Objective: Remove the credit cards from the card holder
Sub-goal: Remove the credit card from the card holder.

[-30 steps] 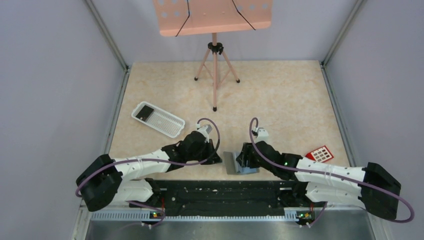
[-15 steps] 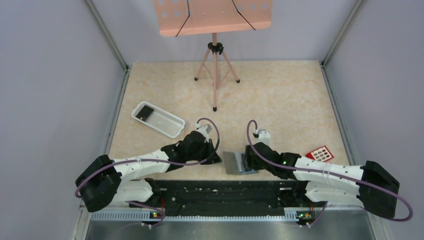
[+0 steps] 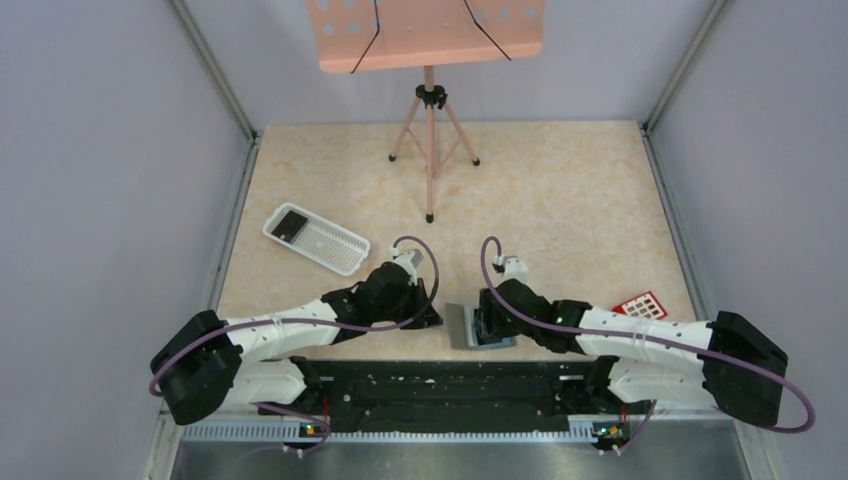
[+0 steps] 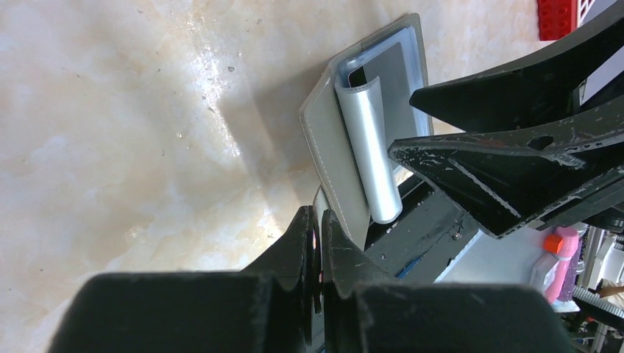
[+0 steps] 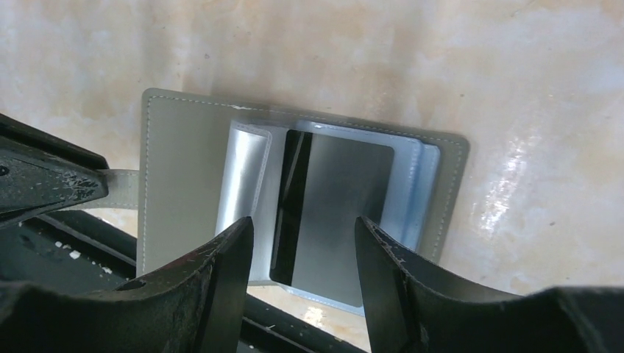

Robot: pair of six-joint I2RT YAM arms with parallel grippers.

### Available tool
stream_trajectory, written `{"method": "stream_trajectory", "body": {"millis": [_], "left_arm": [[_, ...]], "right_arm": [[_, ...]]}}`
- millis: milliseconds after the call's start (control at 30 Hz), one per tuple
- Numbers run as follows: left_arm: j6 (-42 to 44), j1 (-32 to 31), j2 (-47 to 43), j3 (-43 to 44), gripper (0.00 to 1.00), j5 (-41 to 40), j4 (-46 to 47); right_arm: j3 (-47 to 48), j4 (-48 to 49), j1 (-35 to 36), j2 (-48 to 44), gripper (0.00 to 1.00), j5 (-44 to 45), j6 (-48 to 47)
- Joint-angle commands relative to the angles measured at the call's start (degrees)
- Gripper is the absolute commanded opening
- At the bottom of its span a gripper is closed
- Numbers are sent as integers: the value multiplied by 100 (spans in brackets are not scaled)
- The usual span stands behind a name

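While my left gripper is clamping card holder, half-open right gripper is bracketing grey card; aiming for square edge pinch.

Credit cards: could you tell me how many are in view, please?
1 surely: a grey card inside the open card holder. A dark rectangle in the white tray may be a second; more may be hidden.

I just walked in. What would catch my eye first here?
At the table's near edge lies the open card holder: the left gripper pinches its edge, the right gripper hovers open above a grey card inside. Then the pink stand at the far edge, and a red block lying right of the holder.
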Motion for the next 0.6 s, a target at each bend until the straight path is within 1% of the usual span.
{"method": "stream_trajectory", "body": {"millis": [0, 167, 200, 333, 400, 567], "left_arm": [[71, -20, -55, -11, 0, -84, 95], [34, -20, -38, 45, 1, -174, 13], [20, -20, -50, 63, 4, -196, -17], [-41, -20, -157, 102, 21, -317, -174], [-54, -20, -245, 117, 26, -384, -284], [-77, -20, -376, 188, 29, -481, -434]], "right_arm": [[333, 524, 23, 218, 53, -355, 1], [375, 1035, 87, 529, 53, -828, 89], [358, 1137, 85, 543, 53, -931, 100], [296, 1436, 86, 441, 53, -1178, 119], [282, 1517, 85, 389, 51, -1270, 119], [227, 1746, 88, 396, 47, -1418, 114]]}}
